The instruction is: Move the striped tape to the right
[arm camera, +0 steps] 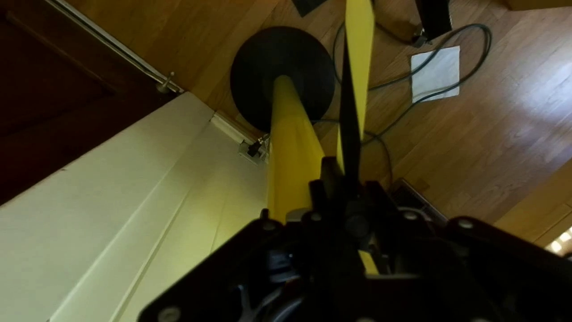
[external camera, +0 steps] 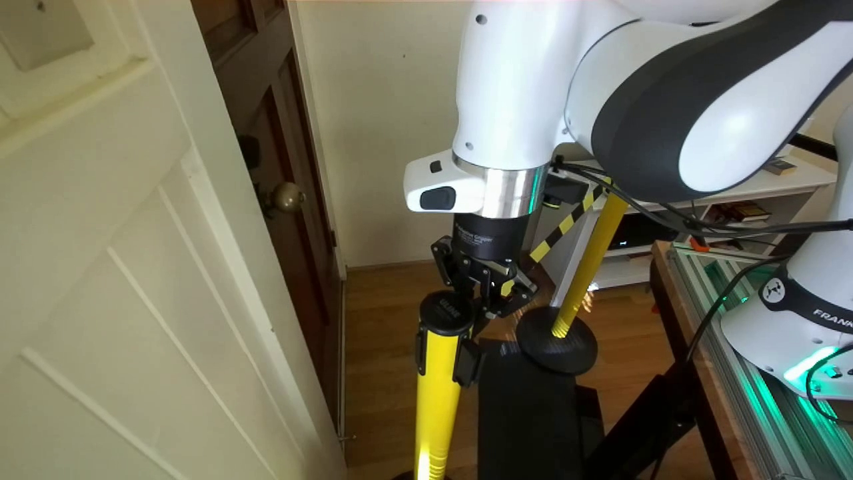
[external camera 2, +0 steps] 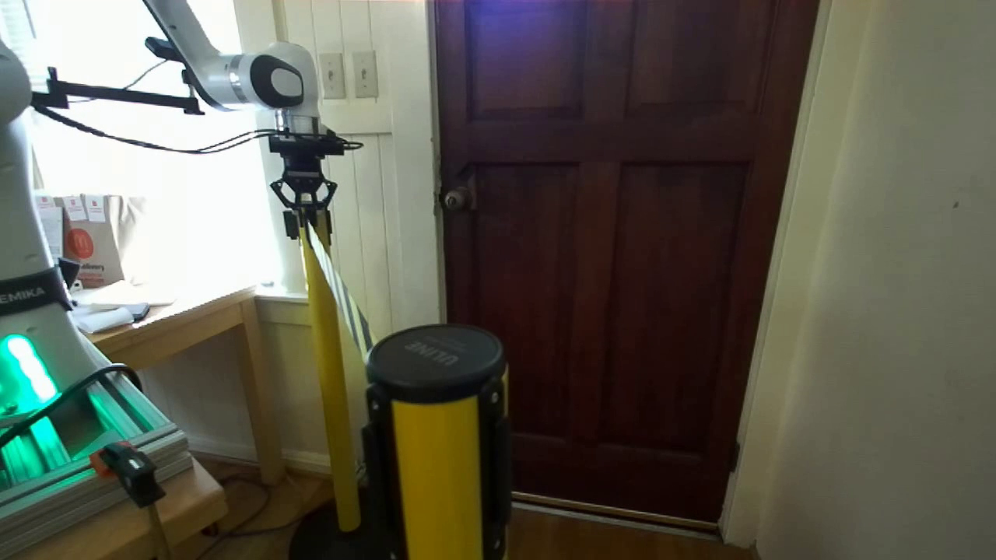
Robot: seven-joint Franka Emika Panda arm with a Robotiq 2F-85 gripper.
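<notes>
Biggest is the dark, panelled wooden door (external camera 2: 615, 257), with the glossy white arm (external camera: 520, 80), the only one here, working to one side of it. Below stand a smooth, tubular yellow post (external camera: 438, 393) close by the arm's end and a farther post (external camera: 588, 260) of the same make, rising from a round black base (external camera: 563, 353). The striped tape (arm camera: 356, 85), a thin flat belt in slanting yellow and black, runs between them, and its long axis leads from the gripper (external camera 2: 309, 218) away towards the farther post. That black, many-linked gripper is closing on the belt beside the nearer post's top, so the shift to the right probably means carrying it across its own length. Just beside the gripper sits the nearer post's disc-like cap (external camera: 447, 313); whether the tape's end is free of that post cannot be told.
</notes>
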